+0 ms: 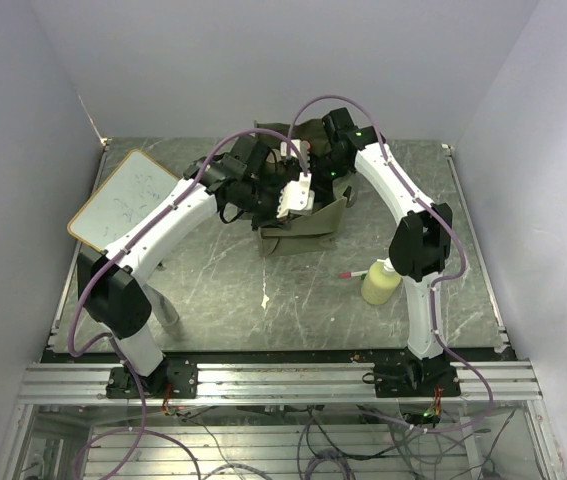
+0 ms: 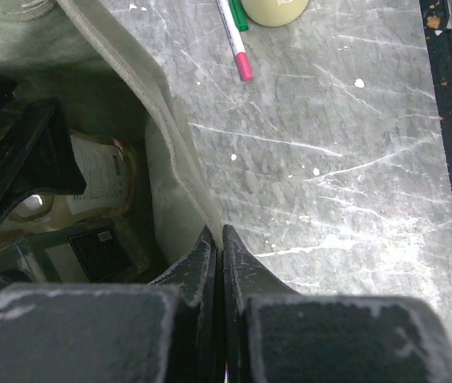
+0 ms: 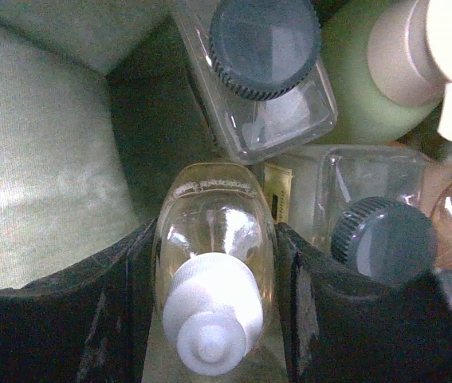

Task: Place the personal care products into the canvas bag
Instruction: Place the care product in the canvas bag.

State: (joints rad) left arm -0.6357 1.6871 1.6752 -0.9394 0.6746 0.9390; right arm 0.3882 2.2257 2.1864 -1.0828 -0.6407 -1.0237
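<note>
Pale walls [image 1: 263,60], grey marble table [image 1: 213,290].

The canvas bag [image 1: 308,230] sits centrally on the table [image 1: 213,290]; the whiteboard [image 1: 128,195] lies far left of it; a bottle [image 1: 381,283] stands right of the bag, the pen [image 1: 353,273] just beside; the left gripper [image 2: 218,236] pinches the bag's rim; inside, a second bottle [image 3: 210,211] sits between the fingers of the right gripper [image 3: 214,243], other containers [image 3: 265,72] beyond it.
</note>
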